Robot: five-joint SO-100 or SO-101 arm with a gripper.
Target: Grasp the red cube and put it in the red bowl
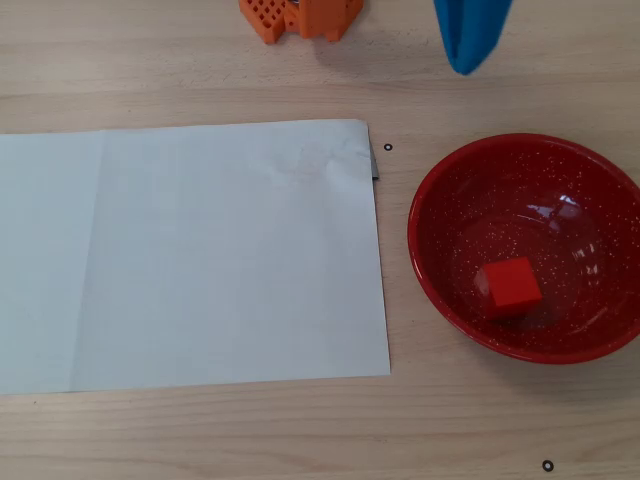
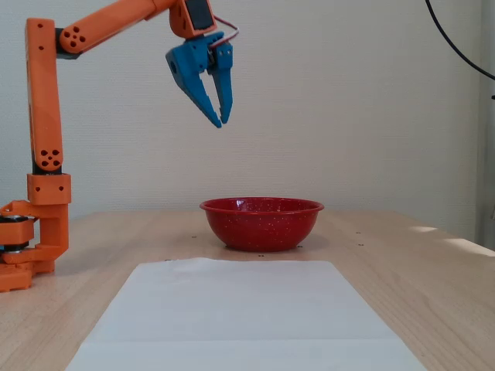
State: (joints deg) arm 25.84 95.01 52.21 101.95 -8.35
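Observation:
The red cube (image 1: 511, 285) lies inside the red bowl (image 1: 450, 190), a little left of and below its centre in the overhead view. In the fixed view the bowl (image 2: 261, 228) stands on the table and its wall hides the cube. My blue gripper (image 2: 222, 121) hangs high above the table, up and to the left of the bowl, pointing down. Its jaws meet at the tips and hold nothing. In the overhead view the gripper (image 1: 466, 65) shows at the top edge, beyond the bowl's far rim.
A large white paper sheet (image 1: 190, 255) lies on the wooden table left of the bowl; it also shows in the fixed view (image 2: 240, 317). The orange arm base (image 1: 300, 18) sits at the top edge, and stands at the left in the fixed view (image 2: 35, 232).

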